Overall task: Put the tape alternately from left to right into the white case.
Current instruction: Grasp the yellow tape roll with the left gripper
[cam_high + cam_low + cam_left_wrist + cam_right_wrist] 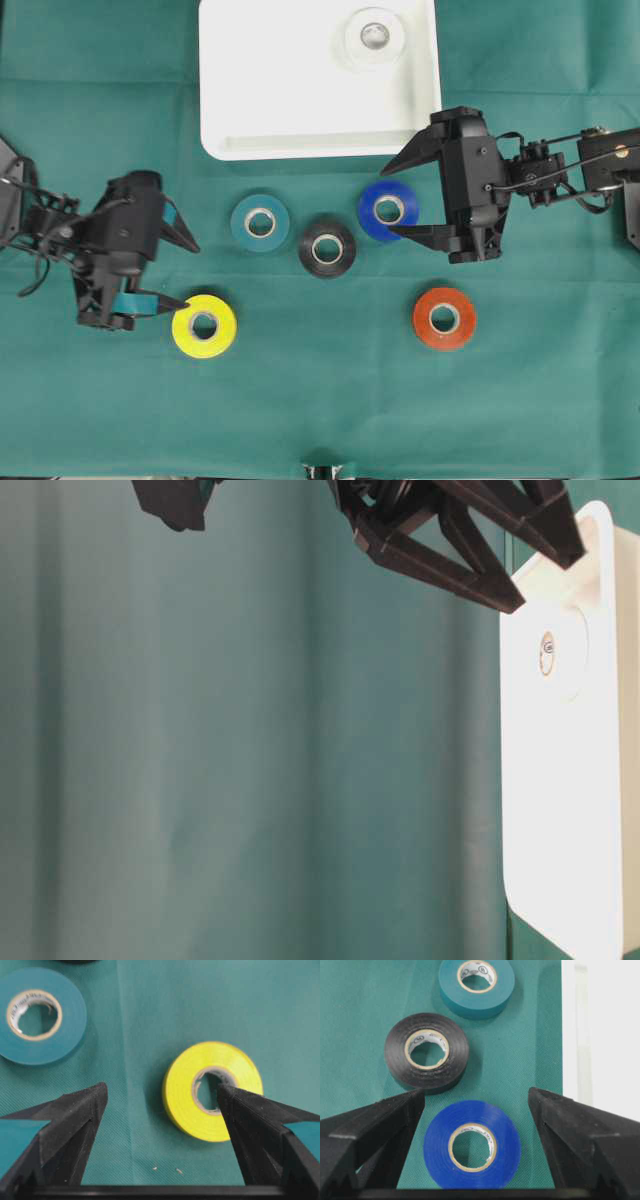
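- On the green table [320, 420], your left pincer [185, 272] stands wide apart, holding nothing; one fingertip overlaps the yellow roll [204, 326] in the wrist view.
- Your right pincer [395, 200] is spread wide too, its fingers on either side of the blue roll [388, 209], not gripping it.
- The white roll [375, 38] lies in the white case [260, 90], near its far right corner.
- The teal roll [260, 222] and black roll [327, 249] lie between the pincers; the orange-red roll [444, 318] lies well apart, nearer you.
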You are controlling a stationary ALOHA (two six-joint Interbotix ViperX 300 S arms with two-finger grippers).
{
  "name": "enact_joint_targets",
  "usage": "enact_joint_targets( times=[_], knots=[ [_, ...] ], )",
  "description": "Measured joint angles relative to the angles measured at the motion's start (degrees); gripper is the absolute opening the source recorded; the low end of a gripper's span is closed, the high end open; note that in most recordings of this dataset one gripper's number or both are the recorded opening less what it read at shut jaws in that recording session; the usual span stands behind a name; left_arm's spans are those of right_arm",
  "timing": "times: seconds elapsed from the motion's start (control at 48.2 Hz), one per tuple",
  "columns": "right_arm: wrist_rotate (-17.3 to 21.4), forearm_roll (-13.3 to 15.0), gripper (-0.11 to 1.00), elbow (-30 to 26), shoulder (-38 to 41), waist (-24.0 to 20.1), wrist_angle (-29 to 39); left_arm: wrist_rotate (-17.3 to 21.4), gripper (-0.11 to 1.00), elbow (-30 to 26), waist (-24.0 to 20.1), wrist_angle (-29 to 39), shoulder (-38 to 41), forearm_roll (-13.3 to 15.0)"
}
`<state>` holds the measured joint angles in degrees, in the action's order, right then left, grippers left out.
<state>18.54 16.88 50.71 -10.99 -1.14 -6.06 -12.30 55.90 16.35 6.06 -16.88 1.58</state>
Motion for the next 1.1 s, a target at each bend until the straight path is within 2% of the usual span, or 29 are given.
enact_joint_targets(
  times=[0.311, 0.767, 1.099],
  knots=[
    [0.0, 0.0, 0.85, 0.0, 0.0, 0.0, 0.0, -4.0, 0.96, -2.6, 1.0, 1.0, 8.4, 0.0],
    [0.0, 0.0, 0.85, -0.1, 1.3, 0.0, 0.0, -4.0, 0.96, -6.3, 2.9, 1.1, 16.4, 0.0],
    [0.0, 0.0, 0.85, -0.1, 1.3, 0.0, 0.0, -4.0, 0.95, -6.6, 2.8, 1.1, 17.8, 0.0]
  ],
)
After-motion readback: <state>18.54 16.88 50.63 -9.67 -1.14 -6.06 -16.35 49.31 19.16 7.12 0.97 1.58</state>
